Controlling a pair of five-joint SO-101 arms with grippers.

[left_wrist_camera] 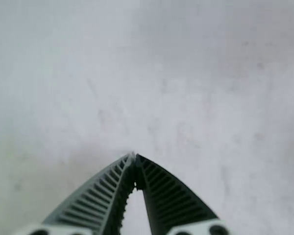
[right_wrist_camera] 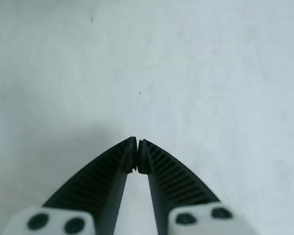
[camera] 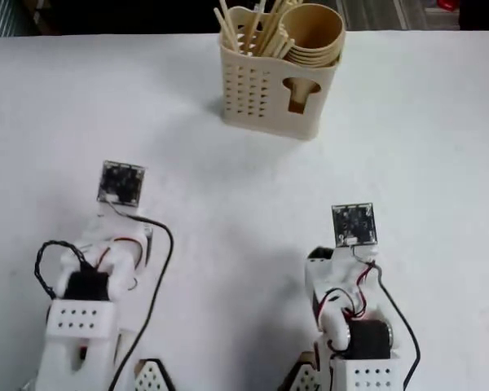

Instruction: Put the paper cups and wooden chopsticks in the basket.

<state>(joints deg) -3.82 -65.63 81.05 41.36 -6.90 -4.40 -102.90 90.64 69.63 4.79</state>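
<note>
A cream perforated basket (camera: 269, 94) stands at the back middle of the white table. Stacked tan paper cups (camera: 314, 37) sit in its right half, and several wooden chopsticks (camera: 251, 28) stick up from its left half. Both arms are folded back near the front edge, far from the basket. The left gripper (left_wrist_camera: 135, 157) is shut over bare table, with nothing between its ribbed fingers. The right gripper (right_wrist_camera: 136, 143) is also shut over bare table and holds nothing.
The left arm (camera: 90, 285) sits at the front left and the right arm (camera: 350, 318) at the front right, each with loose cables. White table (camera: 228, 204) lies open between the arms and the basket.
</note>
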